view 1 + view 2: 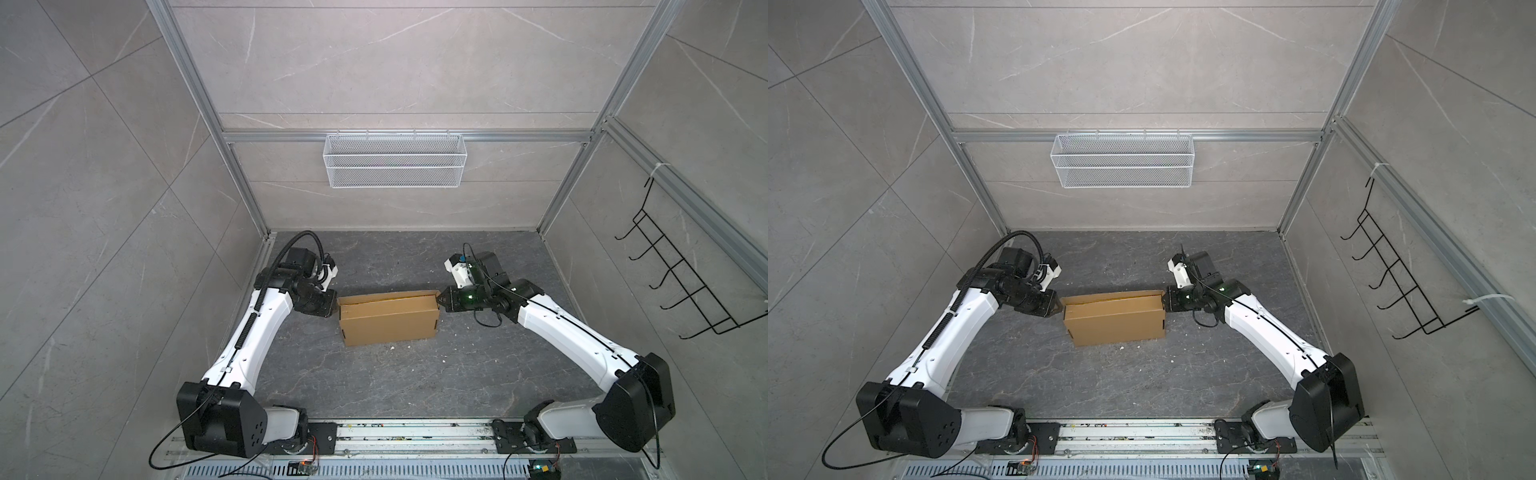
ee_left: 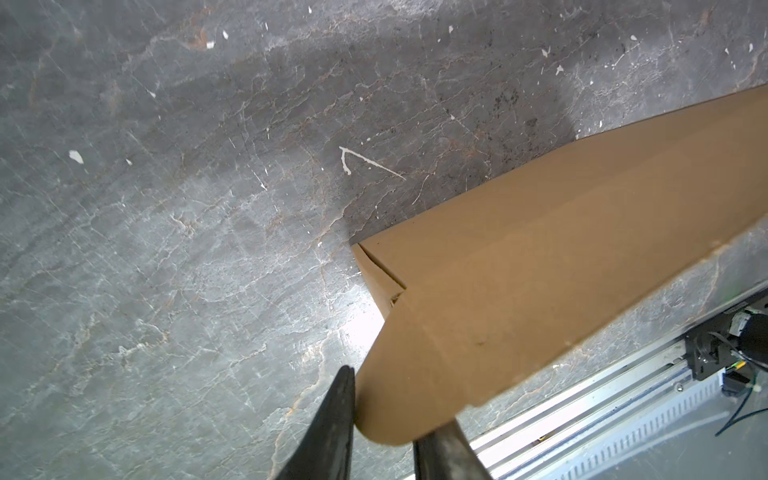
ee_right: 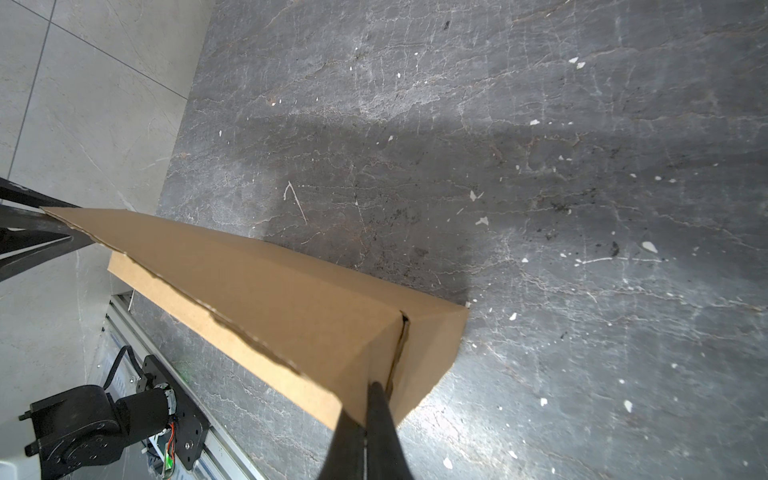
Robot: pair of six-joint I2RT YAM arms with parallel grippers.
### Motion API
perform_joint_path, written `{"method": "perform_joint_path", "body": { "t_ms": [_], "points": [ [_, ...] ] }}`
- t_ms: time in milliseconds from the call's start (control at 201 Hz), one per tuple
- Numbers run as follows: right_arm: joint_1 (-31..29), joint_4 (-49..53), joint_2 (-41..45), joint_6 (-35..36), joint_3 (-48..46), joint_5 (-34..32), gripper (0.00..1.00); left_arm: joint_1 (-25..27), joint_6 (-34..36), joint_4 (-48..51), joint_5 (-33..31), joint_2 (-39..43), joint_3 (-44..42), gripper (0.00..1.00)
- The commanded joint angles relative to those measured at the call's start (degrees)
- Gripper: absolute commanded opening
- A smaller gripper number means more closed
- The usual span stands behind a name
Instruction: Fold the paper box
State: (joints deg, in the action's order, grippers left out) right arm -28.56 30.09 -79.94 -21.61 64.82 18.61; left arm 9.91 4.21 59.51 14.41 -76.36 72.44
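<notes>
We see the paper box (image 1: pixel 388 322) lying on the dark stone table (image 1: pixel 374 382), midway between the two arms in both top views, well below the white mesh basket (image 1: pixel 395 160) on the back wall; the left gripper (image 2: pixel 386 407) meets its left end, a rounded flap sitting between the fingers (image 2: pixel 332 419), though we cannot tell whether they truly clamp it; the right gripper (image 3: pixel 374 386) is closed, its tips pressed together against the right end corner at a seam; we cannot tell whether any cardboard is pinched there.
</notes>
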Motion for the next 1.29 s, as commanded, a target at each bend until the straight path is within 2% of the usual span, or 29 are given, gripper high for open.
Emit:
{"method": "perform_joint_path", "body": {
  "t_ms": [0,443,851,891,1040,1095,1289],
  "points": [
    [-0.58,6.61,-2.23,-0.37,-1.53,-0.15,0.00,-0.12,-1.08,1.47,3.57,0.17,2.61,0.19],
    [-0.80,6.38,-2.59,-0.63,-1.49,0.02,0.00,-0.08,-2.97,2.98,4.48,-1.07,4.13,0.16],
    [-0.96,6.09,-3.11,-0.89,-1.23,0.02,0.00,0.11,-7.72,2.21,7.25,-1.73,4.25,0.16],
    [-1.05,6.04,-3.11,-0.90,-1.11,0.02,0.00,0.11,-7.67,2.32,6.81,-1.69,4.20,0.18],
    [-1.06,6.21,-2.85,-0.78,-1.18,-0.24,0.00,0.11,-6.34,3.49,3.05,-0.48,4.23,0.37],
    [-1.09,6.30,-2.94,-0.72,-1.17,-0.24,0.00,0.00,-5.76,3.29,1.86,-0.22,3.69,0.40],
    [-1.04,6.39,-3.11,-0.56,-1.10,-0.23,0.00,-0.04,-4.58,2.24,0.79,-2.19,3.30,0.41]
  ]
}}
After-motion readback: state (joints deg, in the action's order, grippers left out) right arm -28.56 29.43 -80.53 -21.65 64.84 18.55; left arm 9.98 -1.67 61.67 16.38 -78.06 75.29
